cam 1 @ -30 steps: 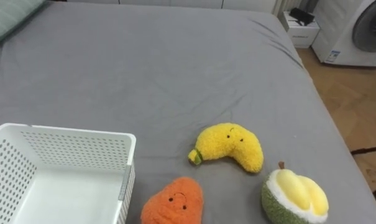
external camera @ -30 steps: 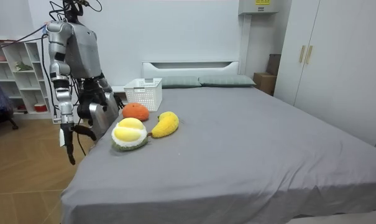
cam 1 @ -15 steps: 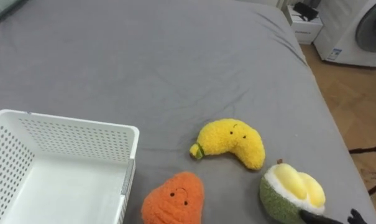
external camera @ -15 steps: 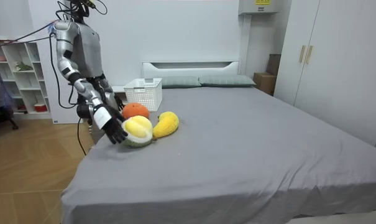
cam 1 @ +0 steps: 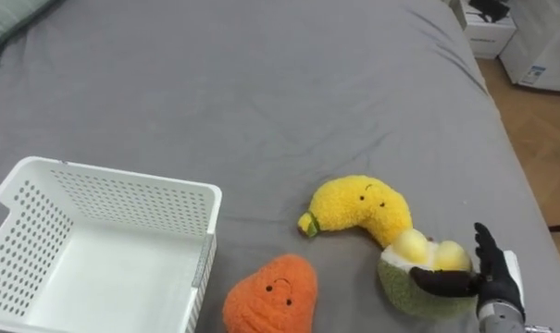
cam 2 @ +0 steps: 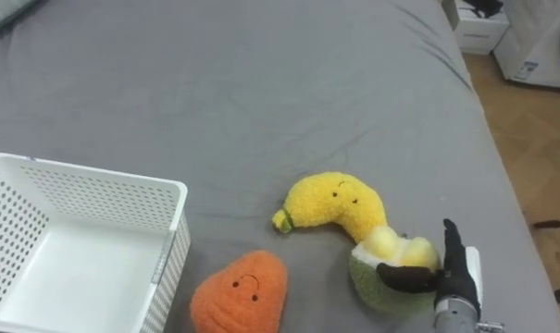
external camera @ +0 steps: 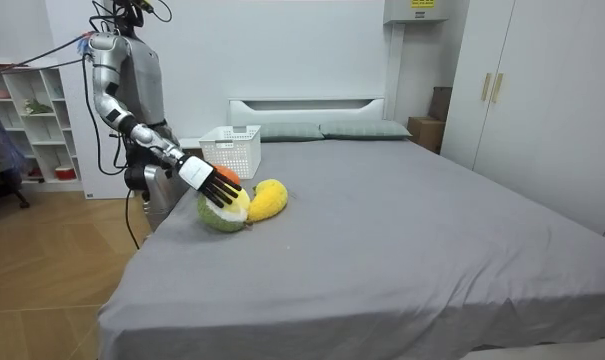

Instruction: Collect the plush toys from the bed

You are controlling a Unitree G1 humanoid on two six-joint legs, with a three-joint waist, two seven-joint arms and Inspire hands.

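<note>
The white basket [cam 1: 104, 199] sits empty on the bed [cam 1: 261, 92], with the orange toy [cam 1: 270, 298] and banana toy [cam 1: 363, 205] just beside it. The right hand [cam 1: 494, 282] has now reached the durian toy [cam 1: 402, 282], fingers straight and thumb laid across it, so the first pickup is probably starting.

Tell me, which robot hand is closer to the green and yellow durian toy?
Right. The right hand touches the durian toy from its right side, with the thumb laid across the top.
</note>
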